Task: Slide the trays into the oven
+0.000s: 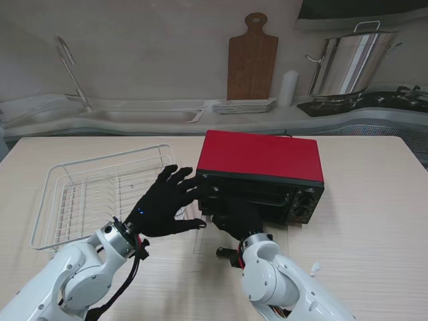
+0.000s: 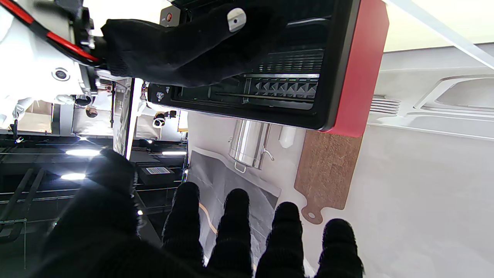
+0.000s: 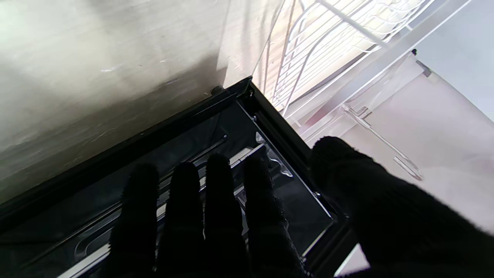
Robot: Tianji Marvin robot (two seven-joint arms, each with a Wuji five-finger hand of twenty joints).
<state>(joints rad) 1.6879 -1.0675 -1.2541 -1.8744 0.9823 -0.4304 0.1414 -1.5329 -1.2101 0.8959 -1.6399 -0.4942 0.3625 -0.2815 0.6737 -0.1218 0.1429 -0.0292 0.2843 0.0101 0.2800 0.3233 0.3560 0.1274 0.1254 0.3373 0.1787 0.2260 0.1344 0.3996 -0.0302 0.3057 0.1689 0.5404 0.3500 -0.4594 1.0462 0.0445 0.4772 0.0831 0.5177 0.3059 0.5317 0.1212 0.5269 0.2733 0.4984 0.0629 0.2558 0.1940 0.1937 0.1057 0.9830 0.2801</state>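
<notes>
Reaching into the mouth of the red oven (image 1: 261, 157) mid-counter, the right hand (image 1: 239, 219) lies flat, fingers (image 3: 218, 200) straight and together, gripping nothing, on a tray (image 3: 270, 181) already inside the cavity. The left hand (image 1: 167, 200) hovers spread wide and empty beside the oven's left front corner. Judgement: push level, palm low, square to the rails; brace the oven against sliding toward the counter's far edge.

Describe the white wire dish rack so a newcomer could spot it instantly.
On the pale wooden table, look left of the red-topped black toaster oven. The white wire dish rack sits there, the only open basket of thin white rods.
</notes>
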